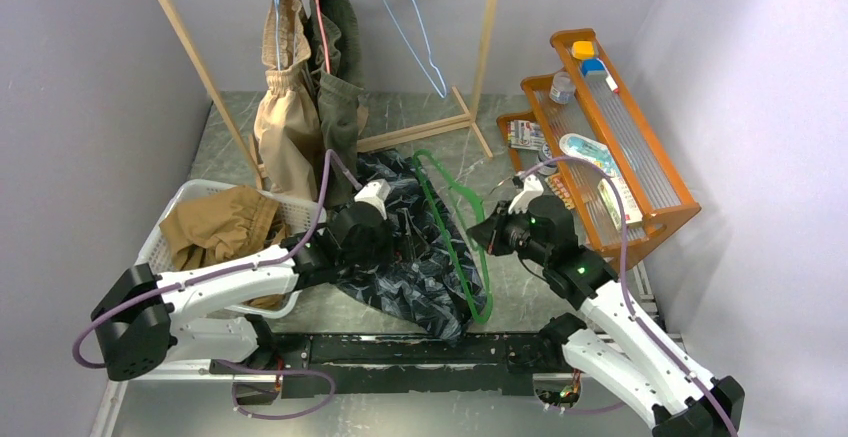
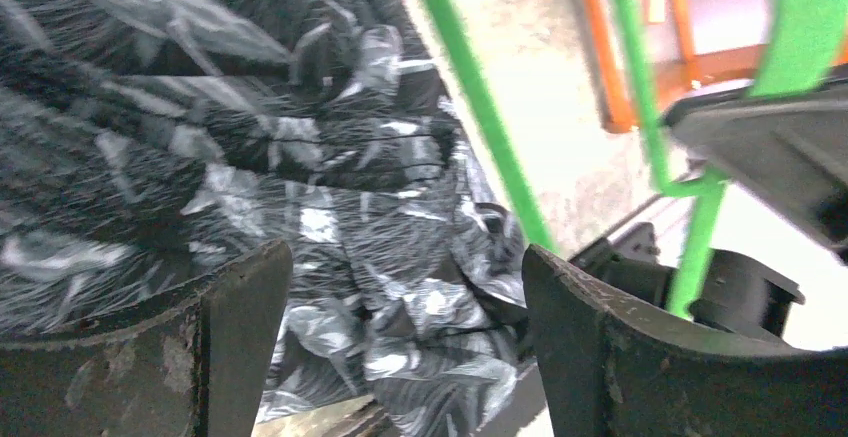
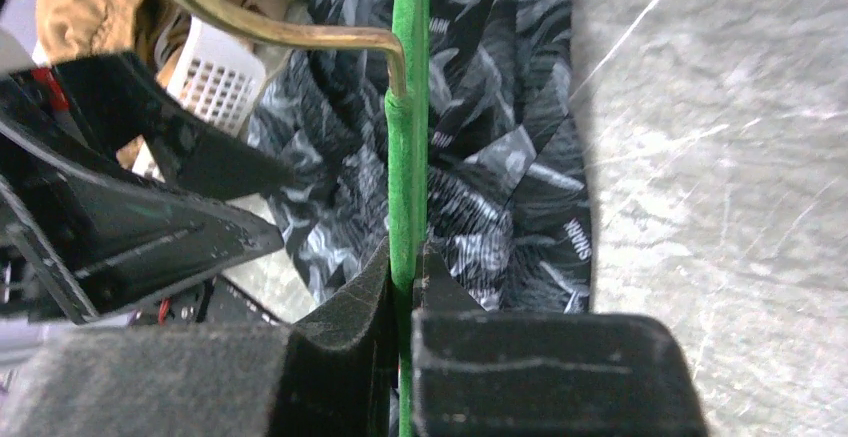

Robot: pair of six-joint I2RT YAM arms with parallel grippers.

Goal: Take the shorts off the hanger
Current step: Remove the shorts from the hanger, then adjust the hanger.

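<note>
Top view: bright, even, diffuse light from overhead; shadows on the bench [image 1: 420, 122] soft and faint; focus sharp throughout; rack posts [image 1: 195, 67] lean outward toward the frame edges, mild wide-angle distortion.

Left wrist view: patterned shorts [image 2: 150, 137] smeared with streaky blur, worst at upper left; green hanger [image 2: 480, 97] soft-edged; background at upper right overexposed, nearly white; fingers [image 2: 640, 357] of the left claw [image 2: 405, 287] dark and underlit, edges fairly crisp.

Right wrist view: bench bright at right, with pale glare streaks; fingers [image 3: 560, 377] of the right claw [image 3: 403, 262] out of focus and in shadow; print on the shorts legible at mid-distance; brass-coloured hook [image 3: 290, 29] glints.
</note>
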